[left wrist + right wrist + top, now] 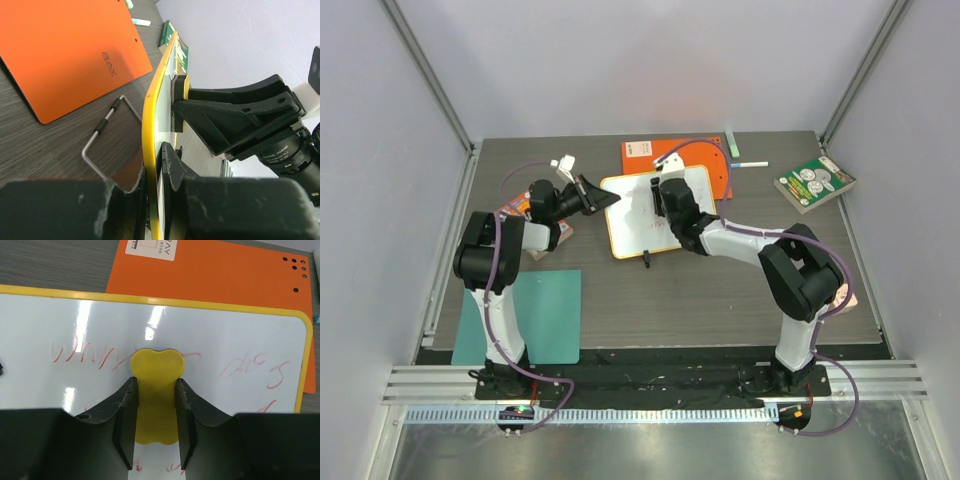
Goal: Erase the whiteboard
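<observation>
You're looking at a robotics lab cell. What shows it:
- Two arms, left and right, are bolted side by side to an aluminium rail at the near edge of the desk.
- Extrusion posts frame the cell. Plain pale panels close off the back and sides.
- Purple cables run loose along the arms down to the bases.
- There's bare sheet metal in front of the rail.
- The desk carries a handful of loose items: whiteboard, orange book, green book, marker, teal mat.
- The left wrist view gives you the same blank panel behind the hardware.
</observation>
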### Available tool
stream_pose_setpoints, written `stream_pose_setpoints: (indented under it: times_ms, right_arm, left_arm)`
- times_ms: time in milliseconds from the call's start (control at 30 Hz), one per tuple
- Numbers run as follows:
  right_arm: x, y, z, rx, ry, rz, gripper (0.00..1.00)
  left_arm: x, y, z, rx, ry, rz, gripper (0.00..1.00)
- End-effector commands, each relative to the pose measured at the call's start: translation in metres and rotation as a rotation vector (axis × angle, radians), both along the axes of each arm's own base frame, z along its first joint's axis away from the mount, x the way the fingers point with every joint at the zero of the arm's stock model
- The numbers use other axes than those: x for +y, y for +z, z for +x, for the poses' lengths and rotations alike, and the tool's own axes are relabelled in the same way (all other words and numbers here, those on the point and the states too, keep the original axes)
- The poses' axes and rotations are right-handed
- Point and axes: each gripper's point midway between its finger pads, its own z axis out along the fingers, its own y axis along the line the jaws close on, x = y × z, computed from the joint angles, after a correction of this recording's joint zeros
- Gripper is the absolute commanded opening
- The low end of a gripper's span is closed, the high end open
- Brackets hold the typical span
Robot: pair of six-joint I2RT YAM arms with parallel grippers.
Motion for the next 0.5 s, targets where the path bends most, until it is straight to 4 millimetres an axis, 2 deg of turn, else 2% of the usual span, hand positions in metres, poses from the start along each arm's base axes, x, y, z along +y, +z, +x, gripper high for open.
stream_pose_setpoints:
  times_ms: [0,67,100,233,333,400,433,467]
  right_arm:
    - [-0.044,-0.061,-0.004,0.184,-0.106,-0.073,0.01]
    - [-0.067,-0.064,-0.006,0.194,-0.162,-0.074,0.01]
    - [-0.087,-0.066,-0.002,0.197,-0.212,-0.077,0.02]
    - [-0.129,-0.072,-0.006,0.219,-0.299,-0.068,0.01]
    - [-0.134,-0.067,-0.001,0.218,-0.289,-0.006,0.01]
    - [-0.131,-0.068,0.002,0.231,-0.271,-0.02,0.02]
    - [-0.126,-0.061,0.009,0.219,-0.25,-0.021,0.02]
    - [-0.121,-0.065,0.01,0.235,-0.227,-0.024,0.01]
  left_arm:
    - [-0.017,0.018,-0.014,-0.127,-0.1,0.032,0.0]
    - [-0.017,0.018,-0.014,-0.125,-0.1,0.032,0.0]
    - [-0.016,0.017,-0.014,-0.122,-0.098,0.032,0.0]
    - [-0.017,0.017,-0.014,-0.124,-0.1,0.033,0.0]
    - [-0.017,0.016,-0.014,-0.122,-0.103,0.034,0.0]
    - [-0.017,0.016,-0.014,-0.122,-0.104,0.035,0.0]
    - [-0.017,0.017,-0.014,-0.125,-0.104,0.036,0.0]
    - [-0.016,0.018,-0.014,-0.125,-0.104,0.036,0.0]
